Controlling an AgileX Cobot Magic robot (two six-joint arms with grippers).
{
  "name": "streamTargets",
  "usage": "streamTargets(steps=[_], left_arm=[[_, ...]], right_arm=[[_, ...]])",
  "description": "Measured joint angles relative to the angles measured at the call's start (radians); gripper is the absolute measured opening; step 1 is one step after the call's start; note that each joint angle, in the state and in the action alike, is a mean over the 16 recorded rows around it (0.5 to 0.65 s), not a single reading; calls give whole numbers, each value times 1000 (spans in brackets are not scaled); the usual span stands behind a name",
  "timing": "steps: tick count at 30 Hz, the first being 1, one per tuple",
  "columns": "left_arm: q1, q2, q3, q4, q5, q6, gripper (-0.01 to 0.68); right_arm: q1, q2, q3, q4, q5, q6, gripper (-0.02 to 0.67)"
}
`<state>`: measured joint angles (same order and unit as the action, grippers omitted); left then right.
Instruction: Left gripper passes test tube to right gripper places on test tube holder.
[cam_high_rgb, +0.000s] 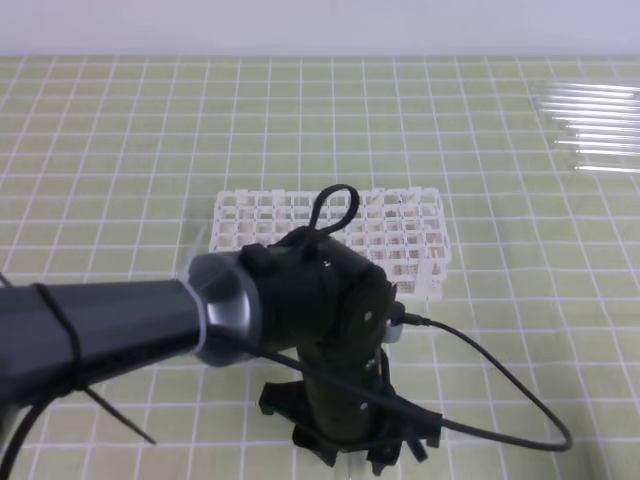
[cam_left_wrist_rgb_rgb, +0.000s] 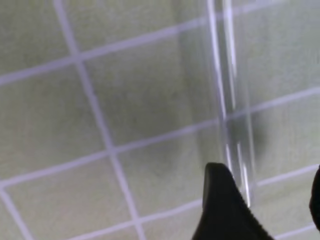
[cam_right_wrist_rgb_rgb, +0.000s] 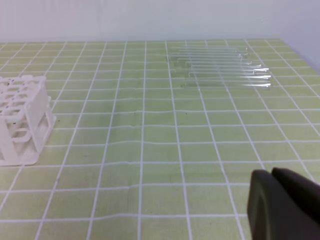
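Note:
The test tube (cam_left_wrist_rgb_rgb: 231, 100) is a clear glass tube lying on the green checked mat. It runs from the top of the left wrist view down between the fingers of my left gripper (cam_left_wrist_rgb_rgb: 266, 172). That gripper is open, and the tube rests just beside one black finger (cam_left_wrist_rgb_rgb: 225, 210), with the other finger at the right edge. From above, the left gripper (cam_high_rgb: 355, 450) points down at the mat in front of the white lattice test tube holder (cam_high_rgb: 330, 235). My right gripper (cam_right_wrist_rgb_rgb: 272, 172) is shut and empty, low over the mat, with the holder (cam_right_wrist_rgb_rgb: 22, 120) far to its left.
A batch of clear tubes (cam_high_rgb: 595, 125) lies side by side at the back right of the mat, also seen ahead of the right gripper as the tube batch (cam_right_wrist_rgb_rgb: 220, 67). A black cable (cam_high_rgb: 500, 385) loops from the left arm across the mat.

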<state>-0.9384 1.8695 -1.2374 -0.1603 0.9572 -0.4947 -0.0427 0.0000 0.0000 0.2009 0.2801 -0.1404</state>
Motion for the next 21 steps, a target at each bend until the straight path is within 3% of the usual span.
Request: streamTargets(steps=[21], left_arm=[[-4, 44, -18, 42, 31, -64, 338]], right_arm=[[0, 0, 0, 0, 0, 0, -18]])
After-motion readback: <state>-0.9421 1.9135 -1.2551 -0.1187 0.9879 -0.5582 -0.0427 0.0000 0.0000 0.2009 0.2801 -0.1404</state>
